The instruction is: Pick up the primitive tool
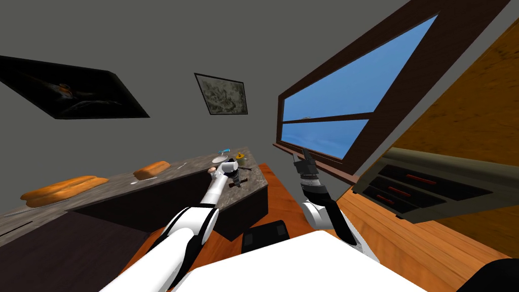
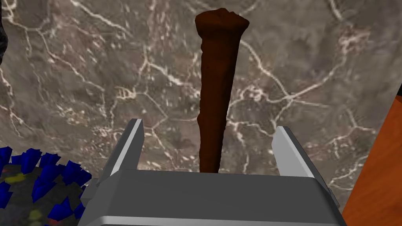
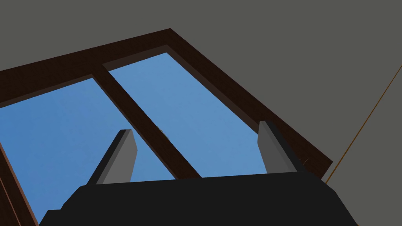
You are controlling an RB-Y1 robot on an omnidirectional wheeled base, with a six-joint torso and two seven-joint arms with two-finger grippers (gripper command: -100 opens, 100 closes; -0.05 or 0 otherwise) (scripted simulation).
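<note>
Bare tabletop (image 2: 98, 59) flanks the tool (image 2: 215, 98)
The left claw's (image 2: 208, 125) parted fingers (image 2: 131, 141) straddle it; a blue spiky thing (image 2: 43, 172) sits just beside one, the tabletop's edge near the other.

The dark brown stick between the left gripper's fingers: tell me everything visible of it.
The stick is dark reddish-brown, rough and slightly crooked, wood-like, widening to a blunt knobbed end far from the left gripper. It appears to lie on the veined grey-brown countertop, running straight out from the gripper, midway between its open fingers, touching neither. Its near end is hidden behind the gripper body.
</note>
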